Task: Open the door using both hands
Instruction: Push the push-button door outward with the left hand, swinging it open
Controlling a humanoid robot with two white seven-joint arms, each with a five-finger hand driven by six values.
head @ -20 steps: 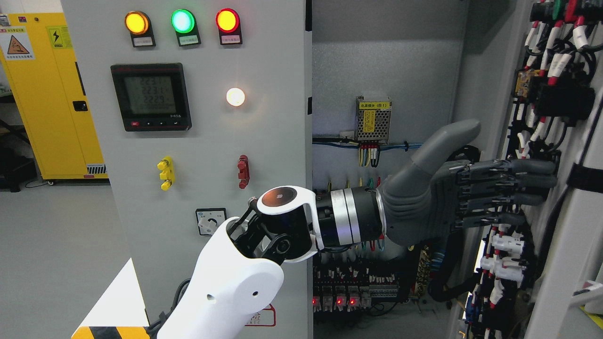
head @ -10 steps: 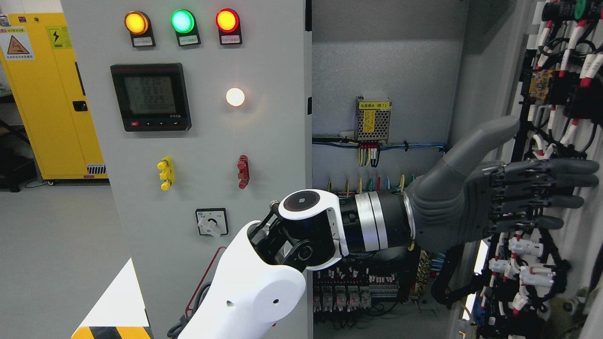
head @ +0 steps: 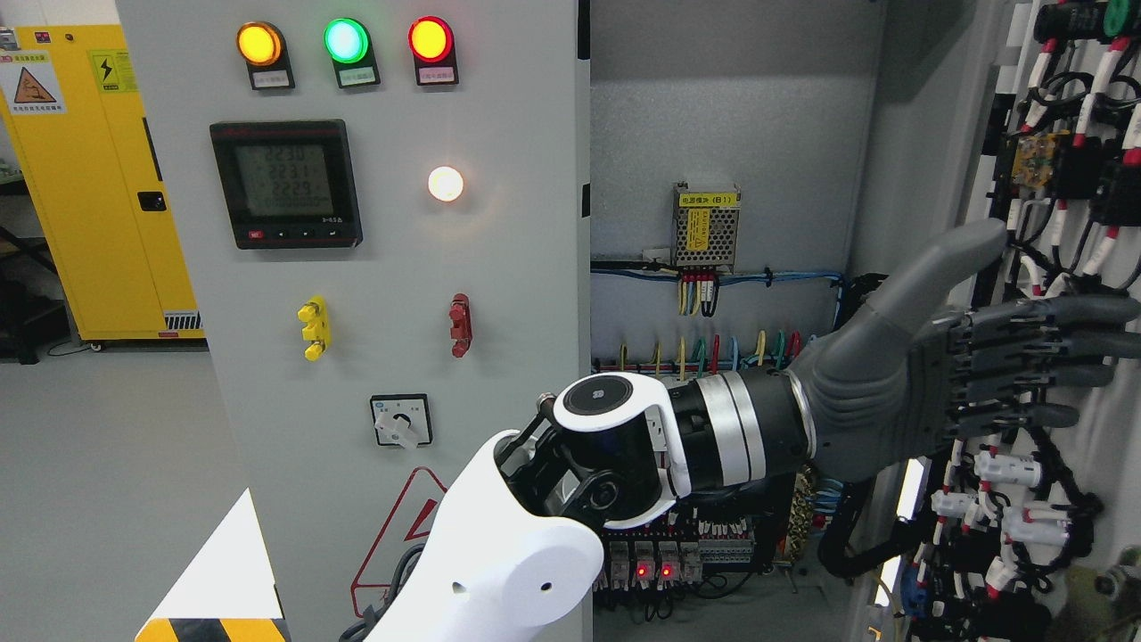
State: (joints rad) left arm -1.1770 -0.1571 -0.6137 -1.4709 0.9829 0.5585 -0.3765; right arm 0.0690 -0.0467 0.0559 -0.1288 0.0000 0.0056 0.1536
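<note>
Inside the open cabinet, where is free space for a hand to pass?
Free: bare back wall above the power supply. Crowded: left hand against the wired right door, and breakers below.

One head-height view faces the cabinet (head: 357, 267) straight on from close by, into its open inside.

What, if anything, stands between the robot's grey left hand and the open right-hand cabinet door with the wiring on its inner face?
Nothing visible does. The grey left hand, fingers straight, reaches right to the inner face of the open grey cabinet door, its fingertips over the door's wired components. Whether they actually touch cannot be told.
</note>
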